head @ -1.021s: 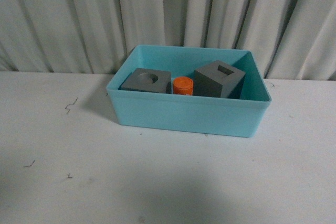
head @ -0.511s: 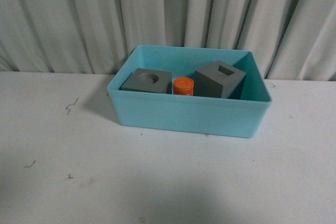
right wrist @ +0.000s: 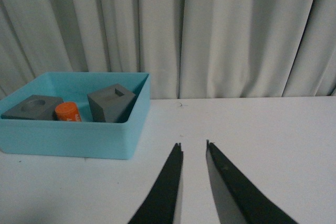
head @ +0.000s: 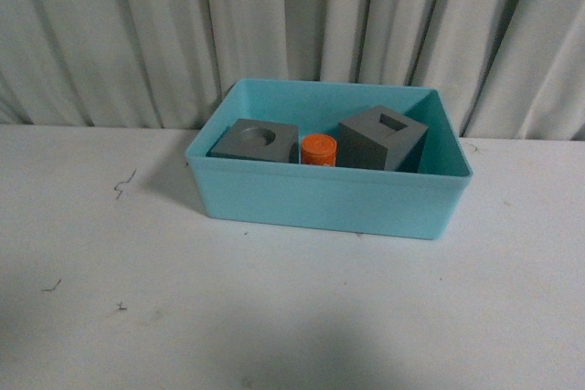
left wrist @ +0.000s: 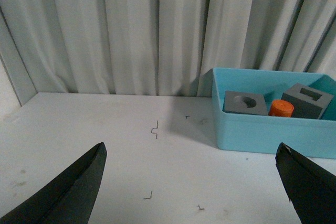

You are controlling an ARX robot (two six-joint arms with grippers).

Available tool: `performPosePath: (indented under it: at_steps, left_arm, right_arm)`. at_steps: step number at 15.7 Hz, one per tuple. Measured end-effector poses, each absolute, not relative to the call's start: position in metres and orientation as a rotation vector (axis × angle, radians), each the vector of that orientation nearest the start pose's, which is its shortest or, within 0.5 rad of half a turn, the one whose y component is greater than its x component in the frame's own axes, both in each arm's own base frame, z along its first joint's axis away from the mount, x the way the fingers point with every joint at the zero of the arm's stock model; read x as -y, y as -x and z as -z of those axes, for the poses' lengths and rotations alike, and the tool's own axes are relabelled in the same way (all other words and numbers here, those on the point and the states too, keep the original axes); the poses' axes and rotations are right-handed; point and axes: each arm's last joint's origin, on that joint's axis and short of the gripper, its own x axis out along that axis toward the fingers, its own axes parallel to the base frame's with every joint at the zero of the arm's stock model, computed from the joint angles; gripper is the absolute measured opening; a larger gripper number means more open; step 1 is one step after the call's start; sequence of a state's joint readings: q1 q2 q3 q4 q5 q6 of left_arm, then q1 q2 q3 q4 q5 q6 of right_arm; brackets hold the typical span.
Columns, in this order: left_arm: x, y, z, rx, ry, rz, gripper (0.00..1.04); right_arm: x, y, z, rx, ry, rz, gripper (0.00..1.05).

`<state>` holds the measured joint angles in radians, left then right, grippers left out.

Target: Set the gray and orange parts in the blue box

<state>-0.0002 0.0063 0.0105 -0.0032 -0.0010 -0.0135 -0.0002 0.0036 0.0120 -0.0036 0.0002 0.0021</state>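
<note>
The turquoise plastic tub sits on the white table close to the pleated gray curtain, and all three parts lie inside it. The gray cube with a round recess occupies the tub's left end, lying flat with the recess facing up. The gray cube with a square hole stands toward the tub's right end, tilted so one corner rides higher. Between the two cubes, just beside the round-recess cube, stands the orange cylinder, upright; its lower part is hidden by the tub's near wall.

Neither arm appears in the front view. In the left wrist view the left gripper is spread wide, its two dark fingers far apart and holding nothing, well away from the tub. In the right wrist view the right gripper has its fingers nearly together with a narrow gap between the tips, empty, over bare table well apart from the tub.
</note>
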Motion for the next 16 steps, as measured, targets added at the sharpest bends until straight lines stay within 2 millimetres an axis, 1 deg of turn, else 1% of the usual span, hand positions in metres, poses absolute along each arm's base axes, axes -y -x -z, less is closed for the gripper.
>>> performPosePath:
  at_steps: [3, 7, 16]
  left_arm:
    - [0.0000, -0.0975, -0.1662, 0.001, 0.014, -0.001, 0.98]
    - [0.0000, -0.0975, -0.1662, 0.001, 0.014, 0.000, 0.98]
    - [0.0000, -0.0975, -0.1662, 0.001, 0.014, 0.000, 0.98]
  right_arm:
    - [0.0000, -0.0972, -0.1670, 0.005, -0.002, 0.000, 0.50]
    - [0.0000, -0.0972, -0.1670, 0.005, -0.002, 0.000, 0.99]
    - [0.0000, -0.0972, -0.1670, 0.005, -0.002, 0.000, 0.98]
